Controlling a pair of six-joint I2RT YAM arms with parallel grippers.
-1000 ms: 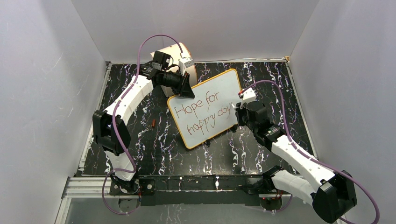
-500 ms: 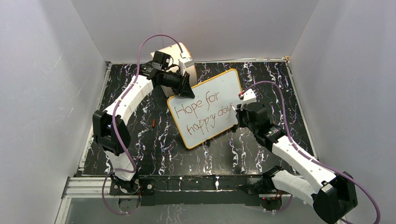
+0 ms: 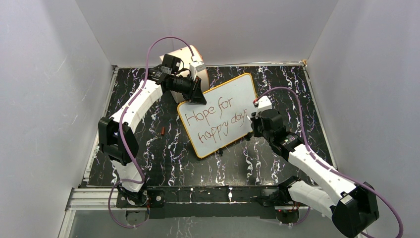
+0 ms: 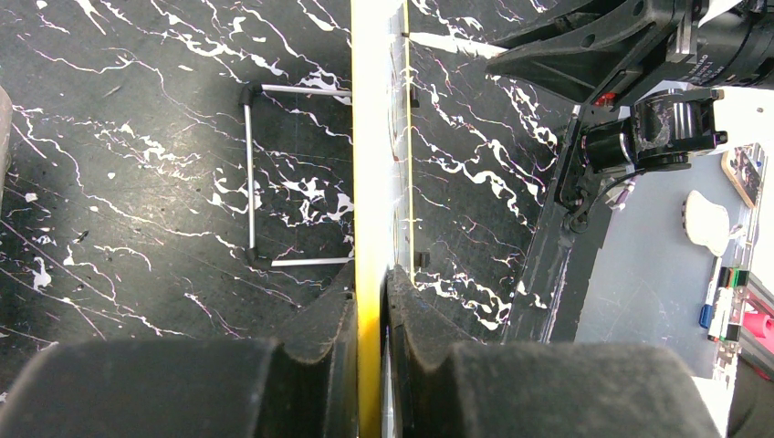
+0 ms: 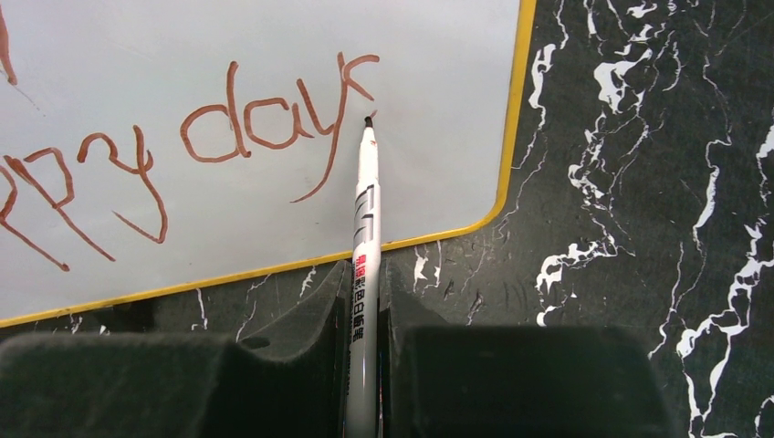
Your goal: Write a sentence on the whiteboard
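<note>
1. The right gripper (image 5: 365, 278) is closed narrow on a white marker (image 5: 367, 201), which is clamped between both pads and points straight ahead of them.
2. The marker's dark tip is at the whiteboard (image 5: 438, 55), just under the last stroke of the sentence (image 5: 246, 132). I cannot tell if the tip touches the surface.
3. The sentence lies ahead and to the left of this gripper, and "days" is its nearest word.
4. The left gripper (image 4: 370, 297) is almost shut and pinches the board's yellow rim between its pads.
5. The board runs away in front of the left fingers, seen edge-on, over the black marble table (image 4: 137, 137). A thin wire frame (image 4: 251, 173) lies to their left.
</note>
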